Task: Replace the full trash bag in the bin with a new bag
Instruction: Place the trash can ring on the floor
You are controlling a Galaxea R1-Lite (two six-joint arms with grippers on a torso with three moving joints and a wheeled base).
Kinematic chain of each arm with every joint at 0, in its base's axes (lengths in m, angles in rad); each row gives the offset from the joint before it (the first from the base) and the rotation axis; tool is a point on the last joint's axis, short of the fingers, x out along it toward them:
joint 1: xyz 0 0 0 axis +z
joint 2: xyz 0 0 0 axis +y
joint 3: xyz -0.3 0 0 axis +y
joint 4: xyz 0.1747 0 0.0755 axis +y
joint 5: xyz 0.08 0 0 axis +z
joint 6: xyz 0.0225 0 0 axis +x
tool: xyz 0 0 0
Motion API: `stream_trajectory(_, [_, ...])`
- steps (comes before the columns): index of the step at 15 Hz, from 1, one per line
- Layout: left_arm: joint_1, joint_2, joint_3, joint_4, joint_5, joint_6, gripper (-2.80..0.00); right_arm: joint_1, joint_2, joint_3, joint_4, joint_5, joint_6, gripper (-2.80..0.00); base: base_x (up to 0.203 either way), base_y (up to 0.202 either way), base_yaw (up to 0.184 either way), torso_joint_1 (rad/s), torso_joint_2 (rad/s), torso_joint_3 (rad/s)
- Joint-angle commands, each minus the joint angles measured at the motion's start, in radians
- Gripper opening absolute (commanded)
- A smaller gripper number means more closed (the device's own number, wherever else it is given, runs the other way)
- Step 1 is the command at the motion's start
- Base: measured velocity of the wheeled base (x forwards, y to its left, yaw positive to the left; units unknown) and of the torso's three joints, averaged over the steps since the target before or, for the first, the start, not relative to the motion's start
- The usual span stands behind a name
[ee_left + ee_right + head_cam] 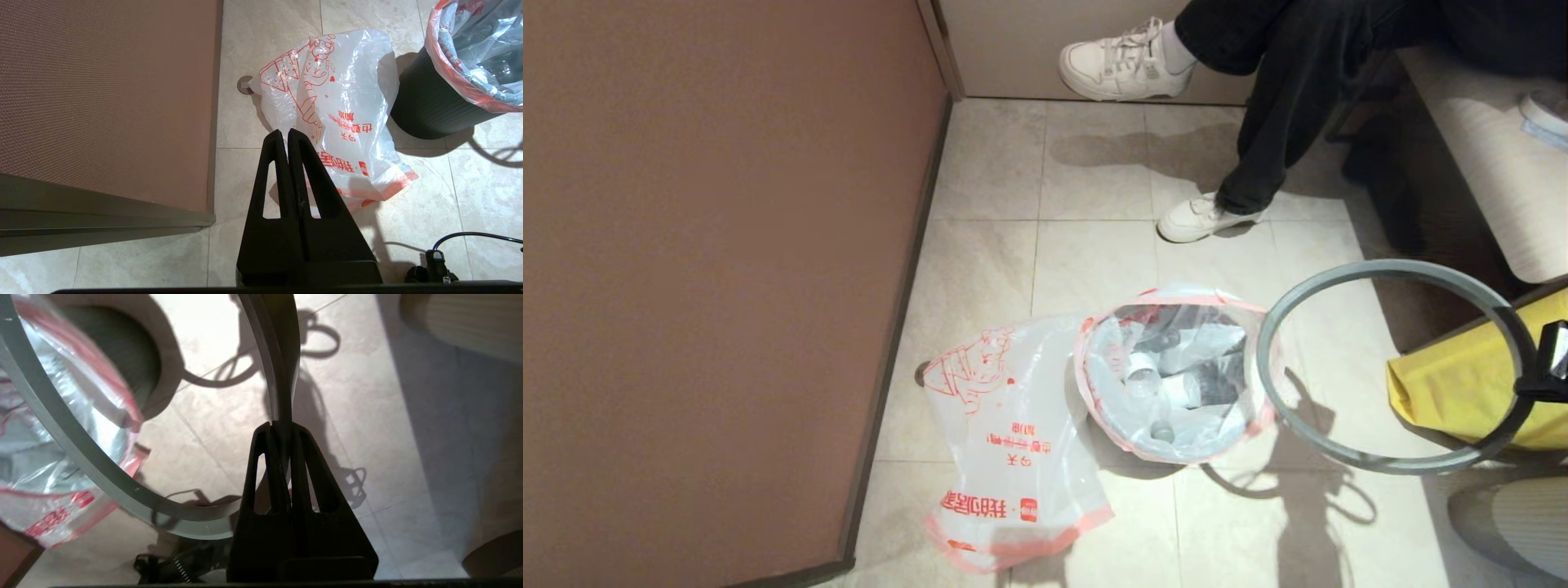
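Note:
The full trash bag (1168, 384) sits in the black bin (425, 106), its pink hem folded over the bin's top and bottles showing inside. The new bag (1005, 441) lies limp and flat on the tiles just left of the bin. My right gripper (1547, 363) is shut on the loose grey ring (1388, 268), which hangs tilted in the air to the right of the bin, off its top. The right wrist view shows the ring (81, 457) pinched between that gripper's (281, 426) fingers. My left gripper (284, 132) is shut and empty above the floor by the new bag (339, 106).
A brown wall panel (711, 286) runs along the left. A seated person's legs and white shoes (1205, 216) are beyond the bin. A yellow bag (1462, 392) and a bench (1486, 147) stand at the right. A small door stop (920, 373) sits by the wall.

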Motion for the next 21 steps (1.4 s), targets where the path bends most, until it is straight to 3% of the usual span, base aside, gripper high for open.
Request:
stream_trajectory(1, [0.000, 0.001, 0.000, 0.000, 0.000, 0.000, -2.80, -0.153, 0.111, -0.014, -0.024, 0.077, -0.086, -2.80, 0.000, 0.000, 0.000, 0.000, 0.00, 0.000])
stream_trajectory(6, [0.000, 0.001, 0.000, 0.000, 0.000, 0.000, -2.80, -0.289, 0.322, -0.084, -0.104, 0.193, -0.205, -2.80, 0.000, 0.000, 0.000, 0.000, 0.00, 0.000])
stream_trajectory(10, [0.000, 0.001, 0.000, 0.000, 0.000, 0.000, -2.80, -0.293, 0.488, -0.090, -0.188, 0.227, -0.313, -2.80, 0.000, 0.000, 0.000, 0.000, 0.00, 0.000])
stream_trajectory(17, [0.000, 0.001, 0.000, 0.000, 0.000, 0.000, -2.80, -0.268, 0.784, -0.094, -0.351, 0.341, -0.647, -2.80, 0.000, 0.000, 0.000, 0.000, 0.00, 0.000])
stream_trajectory(21, [0.000, 0.001, 0.000, 0.000, 0.000, 0.000, -2.80, -0.241, 0.895, -0.096, -0.521, 0.416, -0.740, -2.80, 0.000, 0.000, 0.000, 0.000, 0.00, 0.000])
